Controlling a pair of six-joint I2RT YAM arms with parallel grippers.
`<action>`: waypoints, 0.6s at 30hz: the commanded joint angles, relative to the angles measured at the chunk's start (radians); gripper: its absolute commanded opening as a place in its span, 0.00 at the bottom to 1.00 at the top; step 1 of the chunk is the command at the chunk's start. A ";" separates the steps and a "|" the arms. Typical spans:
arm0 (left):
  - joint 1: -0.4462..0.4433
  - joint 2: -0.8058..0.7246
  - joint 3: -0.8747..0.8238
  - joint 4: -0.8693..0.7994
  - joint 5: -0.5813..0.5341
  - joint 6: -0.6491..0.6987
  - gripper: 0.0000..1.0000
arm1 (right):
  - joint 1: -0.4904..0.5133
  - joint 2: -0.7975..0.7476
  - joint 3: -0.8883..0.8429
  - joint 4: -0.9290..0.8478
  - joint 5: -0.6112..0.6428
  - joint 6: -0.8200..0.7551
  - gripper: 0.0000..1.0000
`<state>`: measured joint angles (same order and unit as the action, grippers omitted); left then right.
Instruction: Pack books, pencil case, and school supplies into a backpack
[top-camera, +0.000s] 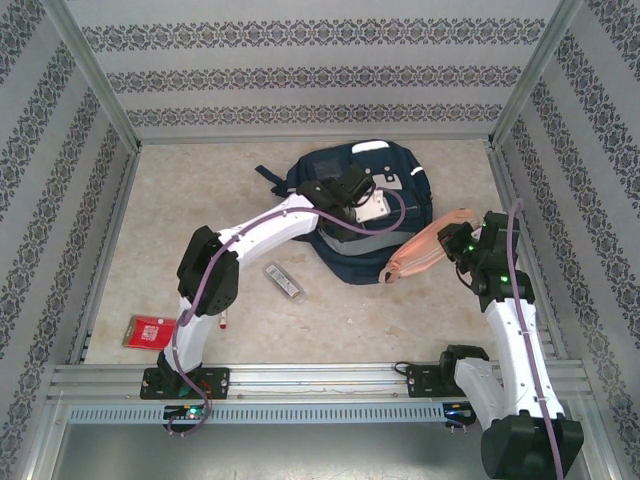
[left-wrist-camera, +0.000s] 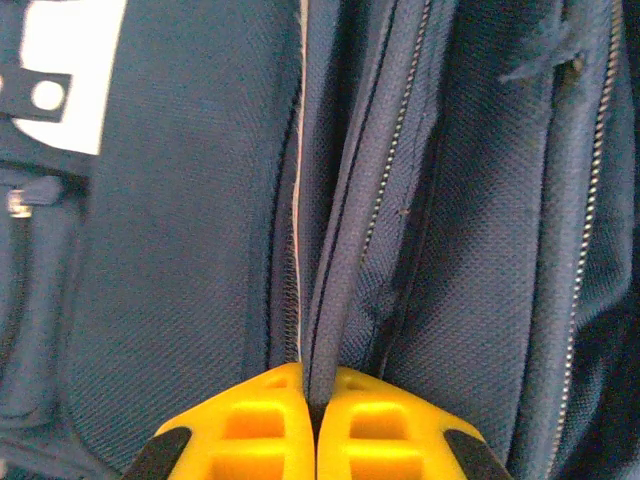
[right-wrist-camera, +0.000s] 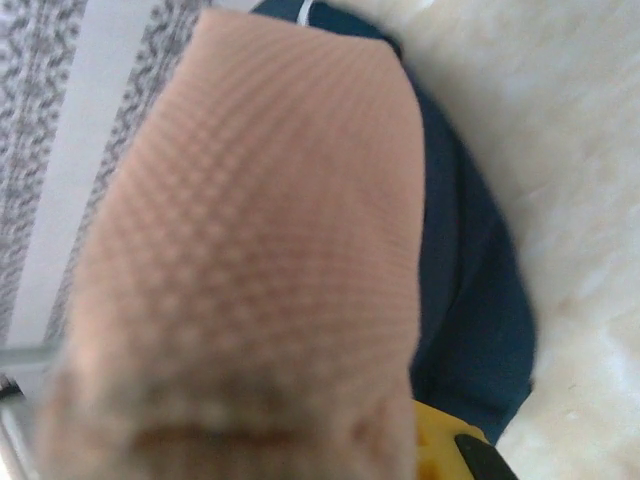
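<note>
Yellow pads (left-wrist-camera: 250, 435) of my left gripper (left-wrist-camera: 313, 405) sit closest to the lens, pinched together on a narrow fold of navy fabric beside a zipper track (left-wrist-camera: 385, 200) on the backpack (left-wrist-camera: 170, 260). I read that pinch as a hold on the lip of an opening, so the compartment can be pulled apart for loading. From above, the left arm reaches across to the middle of the backpack (top-camera: 345, 262), which lies flat toward the far side of the table (top-camera: 200, 200). My right gripper (top-camera: 458, 240) is closed too, on what looks like a padded peach mesh pencil case that drapes right over its camera. Overhead, the case is at the pack's right edge, raised above the table, probably to go into the bag once the other side opens it. A clear packet of school supplies lies on the table just in front of the pack, and a red packet (top-camera: 148, 330) waits near the left arm's base, both unpacked. My judgement is that the mouth must open first.
</note>
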<state>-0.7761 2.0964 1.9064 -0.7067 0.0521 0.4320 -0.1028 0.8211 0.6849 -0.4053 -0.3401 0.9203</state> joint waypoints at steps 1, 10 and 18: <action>0.037 -0.085 0.077 -0.002 0.027 -0.120 0.00 | 0.051 0.001 -0.052 0.062 -0.204 -0.008 0.00; 0.072 -0.168 0.083 0.094 0.229 -0.290 0.00 | 0.121 0.110 -0.200 0.575 -0.396 0.381 0.00; 0.072 -0.222 0.043 0.150 0.294 -0.376 0.00 | 0.123 0.484 -0.095 0.776 -0.370 0.474 0.00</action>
<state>-0.6983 1.9736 1.9404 -0.6838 0.2695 0.1211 0.0158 1.2144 0.5362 0.1780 -0.6788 1.3151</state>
